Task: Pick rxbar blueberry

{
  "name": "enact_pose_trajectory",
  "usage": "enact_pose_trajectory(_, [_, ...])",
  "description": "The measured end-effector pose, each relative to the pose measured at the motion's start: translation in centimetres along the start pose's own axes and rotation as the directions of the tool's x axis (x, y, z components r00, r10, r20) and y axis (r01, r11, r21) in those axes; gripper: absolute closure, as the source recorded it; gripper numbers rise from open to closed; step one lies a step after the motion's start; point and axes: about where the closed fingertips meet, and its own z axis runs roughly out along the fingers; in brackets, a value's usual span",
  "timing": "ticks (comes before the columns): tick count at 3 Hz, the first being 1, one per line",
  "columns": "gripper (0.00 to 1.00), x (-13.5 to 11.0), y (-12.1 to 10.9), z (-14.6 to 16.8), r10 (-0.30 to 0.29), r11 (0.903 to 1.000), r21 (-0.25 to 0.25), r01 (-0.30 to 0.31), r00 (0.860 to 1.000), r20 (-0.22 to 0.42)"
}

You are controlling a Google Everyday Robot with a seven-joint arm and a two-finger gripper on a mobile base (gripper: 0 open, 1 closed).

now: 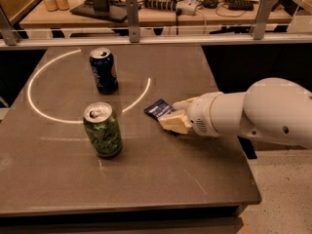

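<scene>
Table (195, 179) carried two cans and the bar. Green can (103, 130) stood well left of your end effector (170, 116), blue can (104, 70) further back; neither blocked you. End effector sat low at the right end of the rxbar blueberry (157, 108); whether it was clenched or released, I couldn't tell. Bar lay flat mid-table, so I'd say you needed a low pinch across its width, confirmed before lifting.

the gripper (171, 115) is at the rxbar blueberry (157, 109), right of centre. open table (195, 179) separates it from the green can (102, 129), left.
</scene>
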Motion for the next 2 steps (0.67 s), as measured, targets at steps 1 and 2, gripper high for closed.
enact_pose_trajectory(1, [0.88,-0.3,0.0,-0.2,-0.014,0.9999,-0.009,0.014,1.000,0.002])
enact_pose_trajectory(2, [1.00,-2.5,0.6,-1.5,-0.037,0.9981,-0.048,0.040,0.997,0.061])
